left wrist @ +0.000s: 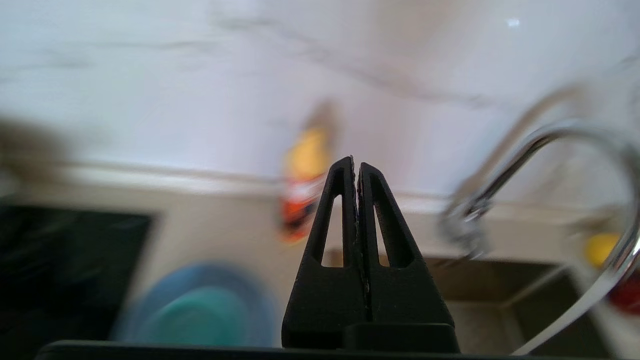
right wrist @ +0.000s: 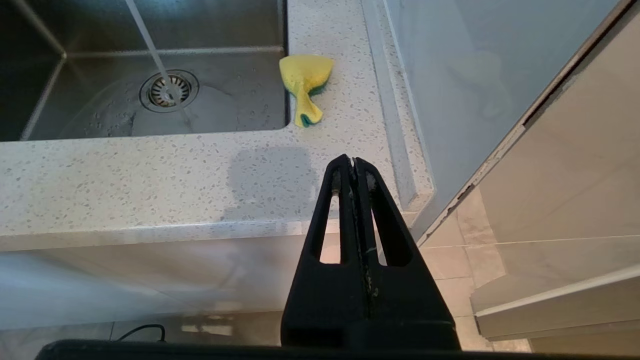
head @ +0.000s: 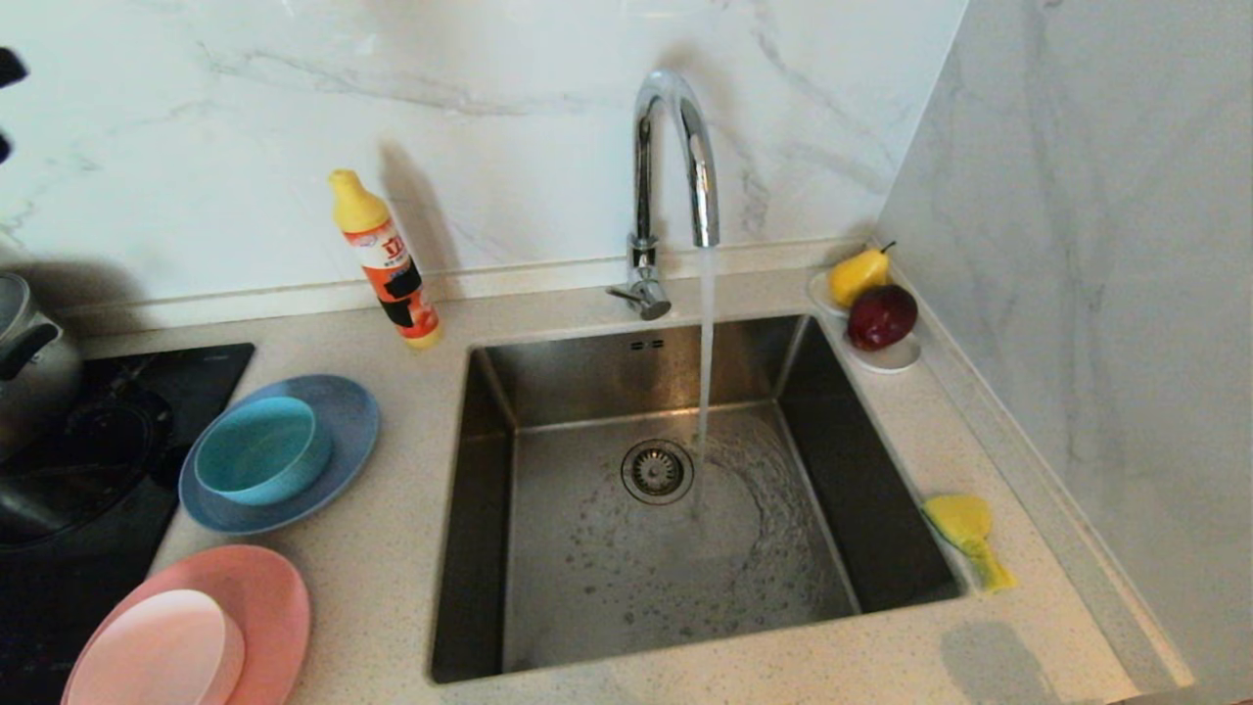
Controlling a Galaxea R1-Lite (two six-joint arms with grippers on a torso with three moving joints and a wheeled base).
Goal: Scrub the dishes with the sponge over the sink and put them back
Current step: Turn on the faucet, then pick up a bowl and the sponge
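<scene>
The steel sink (head: 587,578) fills the middle of the counter, and water runs into it from the faucet (head: 675,127). On the counter to its left, a teal bowl (head: 259,450) sits in a blue plate (head: 343,431), and a pale pink bowl (head: 157,651) sits in a pink plate (head: 264,597). The crumpled yellow sponge (head: 964,529) lies on the counter by the sink's right rim. My left gripper (left wrist: 356,161) is shut and empty, raised high, well away from the teal bowl (left wrist: 195,317). My right gripper (right wrist: 352,159) is shut and empty, just off the counter's front right edge, short of the sponge (right wrist: 305,80).
An orange detergent bottle (head: 387,259) stands by the back wall. A steel pot (head: 29,362) sits on the black hob (head: 117,441) at far left. A small white dish (head: 886,362) with a pear and a red fruit is in the back right corner. A wall bounds the right side.
</scene>
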